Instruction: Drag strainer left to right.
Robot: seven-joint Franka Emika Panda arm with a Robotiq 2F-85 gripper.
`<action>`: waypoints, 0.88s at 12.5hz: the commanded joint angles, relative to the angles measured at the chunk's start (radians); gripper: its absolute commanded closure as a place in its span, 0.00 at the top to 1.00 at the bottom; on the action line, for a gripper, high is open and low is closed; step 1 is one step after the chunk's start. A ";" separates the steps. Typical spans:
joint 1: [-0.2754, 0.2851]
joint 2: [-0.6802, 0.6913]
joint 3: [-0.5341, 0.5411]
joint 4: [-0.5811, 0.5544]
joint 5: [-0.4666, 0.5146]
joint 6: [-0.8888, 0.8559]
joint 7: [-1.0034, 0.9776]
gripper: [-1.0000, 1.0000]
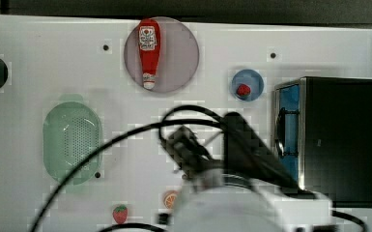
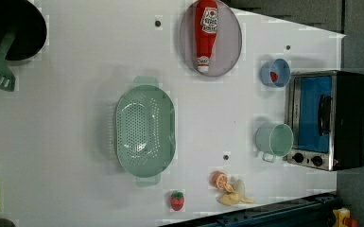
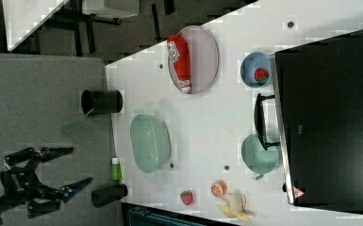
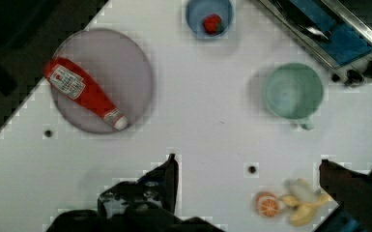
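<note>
Strainer (image 1: 72, 140) sits untouched at the top view's left. Gripper (image 4: 246, 166) released, holding nothing — should descend onto the near rim, hook it firmly, then drag steadily across the surface (image 1: 24, 58).

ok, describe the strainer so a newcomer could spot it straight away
Start at the black toaster oven on the left view's right, then cross the white table to its middle. The strainer sits there alone: a pale mint-green oval with a wide rim. Unlike the round green mug by the oven, it is larger and perforated with small holes.
</note>
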 commanded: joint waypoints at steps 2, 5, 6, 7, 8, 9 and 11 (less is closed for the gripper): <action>0.053 0.192 0.209 -0.041 0.028 -0.013 0.229 1.00; 0.062 0.277 0.367 -0.041 0.027 0.056 0.522 1.00; 0.063 0.309 0.415 -0.042 0.027 0.101 0.620 1.00; 0.063 0.341 0.461 -0.045 0.027 0.149 0.719 1.00; 0.064 0.376 0.502 -0.051 0.027 0.197 0.824 1.00; 0.064 0.412 0.536 -0.064 0.027 0.245 0.933 1.00; 0.066 0.489 0.581 -0.098 0.022 0.348 1.113 1.00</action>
